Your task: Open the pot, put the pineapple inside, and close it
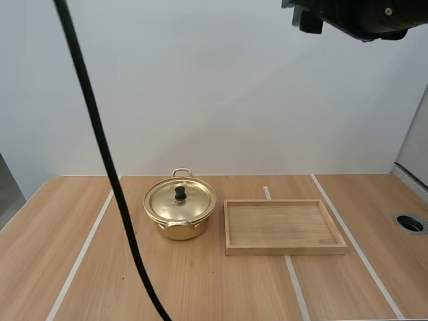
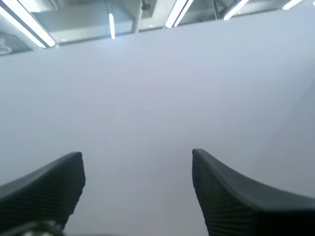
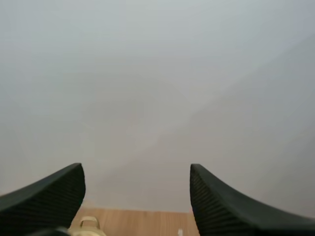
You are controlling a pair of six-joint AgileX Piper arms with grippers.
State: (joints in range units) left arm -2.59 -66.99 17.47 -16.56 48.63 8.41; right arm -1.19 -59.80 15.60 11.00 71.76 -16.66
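Observation:
A golden pot (image 1: 179, 212) stands on the wooden table, its lid (image 1: 180, 199) with a black knob resting on it. My left gripper (image 2: 135, 153) is open, its fingers wide apart against a plain white wall. My right gripper (image 3: 135, 166) is open too and holds nothing; it faces the wall above the table's far edge. Just past its one finger shows the pot's (image 3: 88, 224) looped handle. A black part of my right arm (image 1: 361, 17) hangs high at the upper right of the high view.
A shallow wooden tray (image 1: 285, 249) with nothing in it lies just right of the pot. White tape lines run along the table (image 1: 67, 234). A round metal-rimmed hole (image 1: 409, 223) sits near the right edge. A white wall stands behind.

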